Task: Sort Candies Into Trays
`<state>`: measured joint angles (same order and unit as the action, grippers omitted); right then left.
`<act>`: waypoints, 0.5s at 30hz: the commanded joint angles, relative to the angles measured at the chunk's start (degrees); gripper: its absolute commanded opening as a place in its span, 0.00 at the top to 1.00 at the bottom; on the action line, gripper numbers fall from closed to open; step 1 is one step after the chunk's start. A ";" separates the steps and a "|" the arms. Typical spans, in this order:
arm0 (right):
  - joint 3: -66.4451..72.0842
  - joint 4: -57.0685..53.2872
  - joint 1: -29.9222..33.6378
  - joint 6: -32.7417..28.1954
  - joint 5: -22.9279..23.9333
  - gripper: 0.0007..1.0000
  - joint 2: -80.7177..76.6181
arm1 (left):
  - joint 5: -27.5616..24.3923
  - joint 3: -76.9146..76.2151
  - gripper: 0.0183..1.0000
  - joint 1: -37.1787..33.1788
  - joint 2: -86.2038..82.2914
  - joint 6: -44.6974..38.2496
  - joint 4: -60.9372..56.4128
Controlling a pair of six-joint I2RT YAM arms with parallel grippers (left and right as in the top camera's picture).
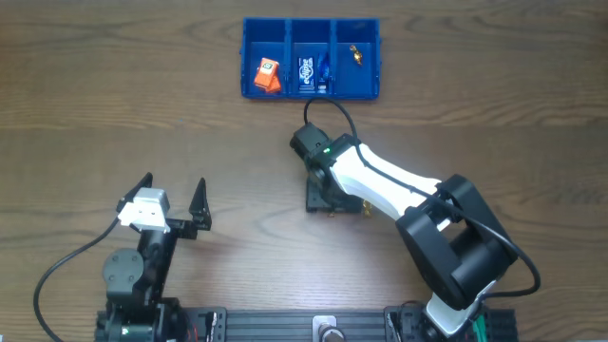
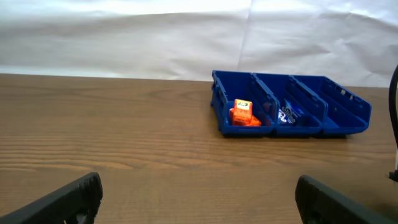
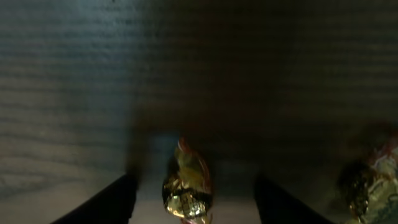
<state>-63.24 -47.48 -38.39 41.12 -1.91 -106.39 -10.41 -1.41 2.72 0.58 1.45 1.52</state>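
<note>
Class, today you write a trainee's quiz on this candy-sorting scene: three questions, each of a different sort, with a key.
1. True or false: the left gripper holds a candy.
2. In the top view, which compartment of the blue tray holds the orange candies? A left, B middle, C right.
3. Fill in: the candy lying on the table between the fingers of the right gripper has a ___ wrapper.
Key: 1 false; 2 A; 3 gold.

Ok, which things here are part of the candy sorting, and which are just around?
Job: tray, orange candies, blue candies, binned gold candy, loose gold candy at right pincer, spare gold candy beside.
Just around: table, white backdrop, left pincer.
</note>
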 commanded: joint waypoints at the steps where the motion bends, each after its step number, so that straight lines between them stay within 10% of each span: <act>1: 0.24 0.74 -0.24 1.14 1.38 0.43 -0.44 | -1.05 1.14 0.00 -0.24 -0.33 -0.20 1.86; 15: 0.24 1.79 -0.24 1.99 2.29 0.76 -1.97 | -1.05 1.14 0.00 -0.24 -0.33 -0.20 1.86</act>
<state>-63.24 -45.98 -38.48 42.37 -1.28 -106.50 -10.41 -1.41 2.72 0.58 1.45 1.52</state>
